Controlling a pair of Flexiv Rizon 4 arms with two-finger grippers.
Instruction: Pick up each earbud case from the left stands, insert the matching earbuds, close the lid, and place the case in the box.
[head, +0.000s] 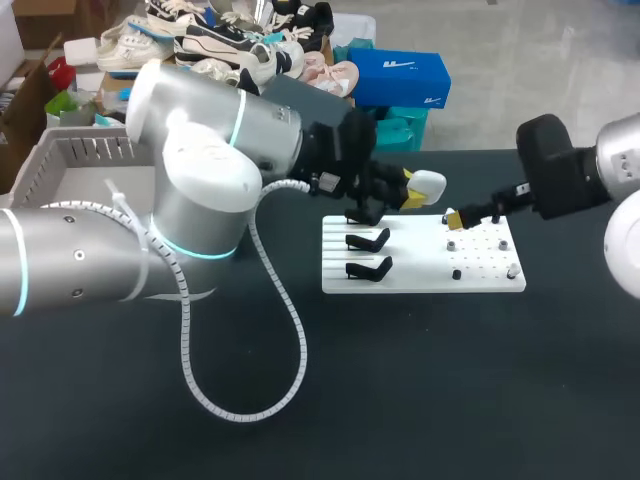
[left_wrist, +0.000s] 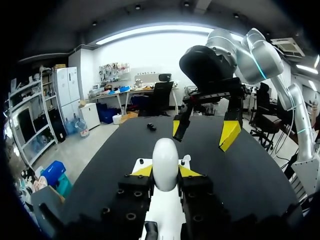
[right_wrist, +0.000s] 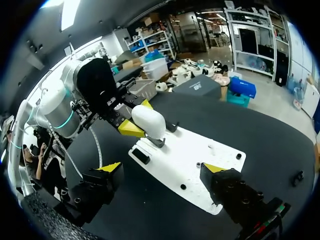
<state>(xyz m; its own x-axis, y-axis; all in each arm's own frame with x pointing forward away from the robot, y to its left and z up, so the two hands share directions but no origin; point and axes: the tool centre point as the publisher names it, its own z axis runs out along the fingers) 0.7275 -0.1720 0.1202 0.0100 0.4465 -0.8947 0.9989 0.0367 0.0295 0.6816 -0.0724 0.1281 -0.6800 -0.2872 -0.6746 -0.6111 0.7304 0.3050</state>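
Left tool (left_wrist: 165, 171) clamped on the white earbud case (left_wrist: 165, 161), over the board.

Nearest, white board (head: 420, 278) on the dark table (head: 450, 400), three black stands (head: 368, 254) on its left half. Above its far edge the case is pinched from both sides, clear of the board. Just beside it, right tool (right_wrist: 162, 168) spread wide, holding nothing. Far left, grey box (head: 80, 160).

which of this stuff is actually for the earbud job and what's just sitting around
For the job:
- white earbud case, held in the left gripper
- white board with its black stands
- right gripper, open above the board
- pale crate, likely the box

Lying about:
- small black object on the dark table
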